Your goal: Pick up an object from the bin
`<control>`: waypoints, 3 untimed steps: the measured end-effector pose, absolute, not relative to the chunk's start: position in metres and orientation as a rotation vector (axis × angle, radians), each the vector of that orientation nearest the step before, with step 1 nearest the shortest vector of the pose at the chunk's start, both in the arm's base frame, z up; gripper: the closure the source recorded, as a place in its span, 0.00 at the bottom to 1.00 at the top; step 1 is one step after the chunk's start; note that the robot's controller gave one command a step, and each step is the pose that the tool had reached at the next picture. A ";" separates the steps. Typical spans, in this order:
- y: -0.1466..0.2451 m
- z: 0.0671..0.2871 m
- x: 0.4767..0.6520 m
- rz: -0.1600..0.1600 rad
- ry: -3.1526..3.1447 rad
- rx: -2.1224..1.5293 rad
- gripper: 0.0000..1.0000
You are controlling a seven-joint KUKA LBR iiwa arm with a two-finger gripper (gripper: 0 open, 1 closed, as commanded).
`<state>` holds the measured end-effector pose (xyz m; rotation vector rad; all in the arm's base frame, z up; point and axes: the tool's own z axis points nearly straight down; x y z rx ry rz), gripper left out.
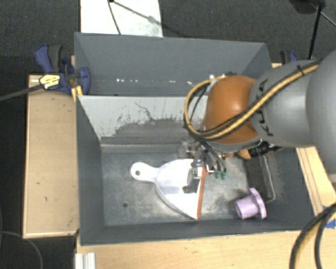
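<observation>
A white scoop-like dustpan with a short handle to the left and an orange-brown front edge lies in the middle of the bin floor. My gripper hangs directly over its right part, just under the orange dome, with its dark fingers down at the pan's surface near the orange edge. A small green piece shows just right of the gripper. A lilac spool-shaped thing lies on the floor at the front right, apart from the gripper.
A dark flat rectangular thing lies along the bin's right wall, behind the lilac spool. The arm with its orange dome and yellow-black cables covers the bin's back right part. The far left of the floor is bare grey metal.
</observation>
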<state>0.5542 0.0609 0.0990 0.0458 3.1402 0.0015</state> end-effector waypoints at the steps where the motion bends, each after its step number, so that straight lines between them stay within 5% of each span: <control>1: 0.055 0.076 0.561 0.004 3.111 -0.245 1.00; 2: 0.054 0.071 0.556 0.001 3.128 -0.244 0.00; 3: 0.054 0.071 0.556 0.001 3.128 -0.240 1.00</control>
